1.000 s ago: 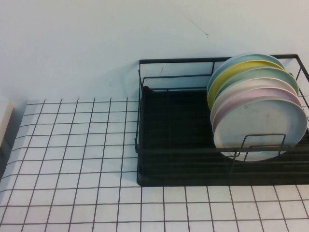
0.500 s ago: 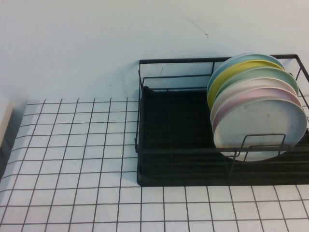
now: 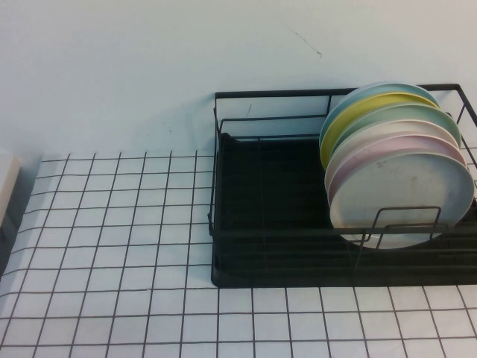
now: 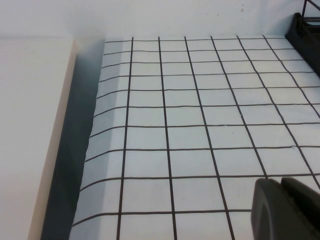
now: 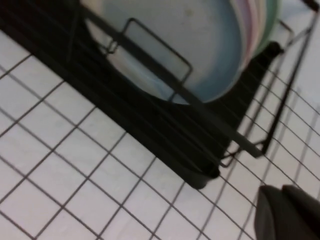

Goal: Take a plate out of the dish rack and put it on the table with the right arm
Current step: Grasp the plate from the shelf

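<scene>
the right gripper (image 5: 289, 212) hangs shut over the table (image 5: 60, 165) near the dish rack (image 5: 165, 125); unopened, it could knock the plate (image 5: 170, 45) over. left gripper (image 4: 287, 210) parked, shut

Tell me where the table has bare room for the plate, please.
The table is bare left of the dish rack and along its front. The rack's right end is crowded with stacked plates, grey-white plate foremost. The right gripper, shut, and left gripper hang over bare table.
</scene>
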You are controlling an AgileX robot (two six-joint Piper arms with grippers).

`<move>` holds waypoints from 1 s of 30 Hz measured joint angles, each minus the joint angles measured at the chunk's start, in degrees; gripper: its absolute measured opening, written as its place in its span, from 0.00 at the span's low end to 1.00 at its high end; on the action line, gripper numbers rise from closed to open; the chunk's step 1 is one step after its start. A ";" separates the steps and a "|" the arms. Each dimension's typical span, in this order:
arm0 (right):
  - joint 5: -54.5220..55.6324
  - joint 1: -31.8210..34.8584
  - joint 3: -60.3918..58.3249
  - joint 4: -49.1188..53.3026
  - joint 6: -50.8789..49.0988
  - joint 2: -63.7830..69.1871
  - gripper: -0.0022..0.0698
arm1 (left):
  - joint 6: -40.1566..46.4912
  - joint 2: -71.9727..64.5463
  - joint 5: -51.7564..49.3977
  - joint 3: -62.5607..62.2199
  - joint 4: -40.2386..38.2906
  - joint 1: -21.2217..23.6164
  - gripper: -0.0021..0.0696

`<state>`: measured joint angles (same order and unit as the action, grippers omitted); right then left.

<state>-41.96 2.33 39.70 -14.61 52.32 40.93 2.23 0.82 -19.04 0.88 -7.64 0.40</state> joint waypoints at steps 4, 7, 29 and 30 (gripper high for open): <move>1.43 0.00 0.37 -9.97 15.57 8.08 0.04 | 0.00 0.00 0.00 0.00 0.00 0.00 0.02; 3.07 0.00 0.38 -16.89 26.05 13.35 0.15 | 0.00 0.00 0.00 0.00 0.00 0.00 0.02; 11.52 -0.47 11.92 -39.05 48.44 40.52 0.64 | 0.25 0.00 0.00 0.00 0.00 0.00 0.02; 11.52 -0.49 12.38 -39.17 48.81 41.28 0.63 | 0.25 0.00 0.00 0.00 0.00 0.00 0.02</move>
<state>-30.44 1.83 52.07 -53.78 101.13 82.21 2.48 0.82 -19.04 0.88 -7.64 0.40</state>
